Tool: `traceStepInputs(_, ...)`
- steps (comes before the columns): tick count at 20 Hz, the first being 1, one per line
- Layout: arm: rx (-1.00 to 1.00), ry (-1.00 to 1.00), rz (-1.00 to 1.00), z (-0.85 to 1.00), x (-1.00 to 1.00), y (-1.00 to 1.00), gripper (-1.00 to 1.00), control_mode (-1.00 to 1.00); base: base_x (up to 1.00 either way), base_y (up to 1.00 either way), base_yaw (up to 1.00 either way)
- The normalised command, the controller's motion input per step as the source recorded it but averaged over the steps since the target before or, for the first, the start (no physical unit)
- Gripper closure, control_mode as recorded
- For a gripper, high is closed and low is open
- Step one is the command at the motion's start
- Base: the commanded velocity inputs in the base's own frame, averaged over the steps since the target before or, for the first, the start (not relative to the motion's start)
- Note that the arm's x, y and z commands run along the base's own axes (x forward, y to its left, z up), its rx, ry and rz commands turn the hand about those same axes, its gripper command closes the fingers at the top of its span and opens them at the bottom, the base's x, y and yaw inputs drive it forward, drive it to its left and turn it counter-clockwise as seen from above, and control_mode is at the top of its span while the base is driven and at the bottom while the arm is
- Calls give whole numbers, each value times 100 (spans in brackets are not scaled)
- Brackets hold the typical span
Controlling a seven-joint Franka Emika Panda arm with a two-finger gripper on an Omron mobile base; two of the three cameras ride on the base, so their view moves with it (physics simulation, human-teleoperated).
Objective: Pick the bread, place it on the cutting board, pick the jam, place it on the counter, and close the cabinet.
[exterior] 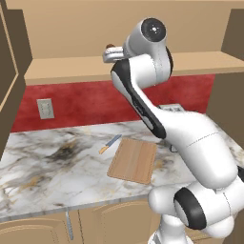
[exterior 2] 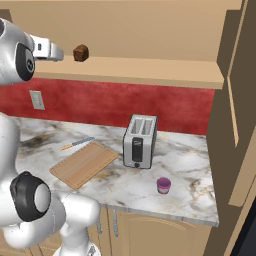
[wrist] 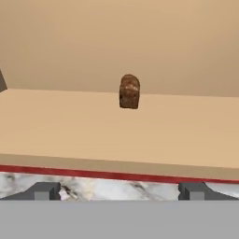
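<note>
The bread (wrist: 129,91), a small dark brown loaf, stands on the bottom shelf of the open cabinet (exterior 2: 150,70); it shows too as bread (exterior 2: 81,52). My gripper (wrist: 120,191) is open and empty, level with the shelf's front edge and short of the loaf, seen as gripper (exterior 2: 59,52) and gripper (exterior: 107,53). The cutting board (exterior: 133,159) lies bare on the counter (exterior: 43,167) below, also cutting board (exterior 2: 84,163). The purple jam (exterior 2: 163,185) sits on the counter near its front edge, right of the toaster.
A silver toaster (exterior 2: 140,141) stands between board and jam. A knife (exterior: 109,144) lies just behind the board. Cabinet doors hang open at the left (exterior: 7,71) and right (exterior 2: 235,75). An outlet (exterior: 45,108) is on the red backsplash.
</note>
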Motion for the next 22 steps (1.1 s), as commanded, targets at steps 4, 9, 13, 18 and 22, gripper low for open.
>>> traceStepInputs(4,0,0,0,-1,35,-2,-100,-100,0,0,0)
traceStepInputs(9,0,0,0,-4,33,0,-100,-100,0,0,0)
traceStepInputs(13,0,0,0,-11,29,-1,-100,-100,0,0,0)
traceStepInputs(18,0,0,0,-13,25,-1,-100,-100,0,0,0)
traceStepInputs(22,0,0,0,-8,25,-1,-100,-100,0,0,0)
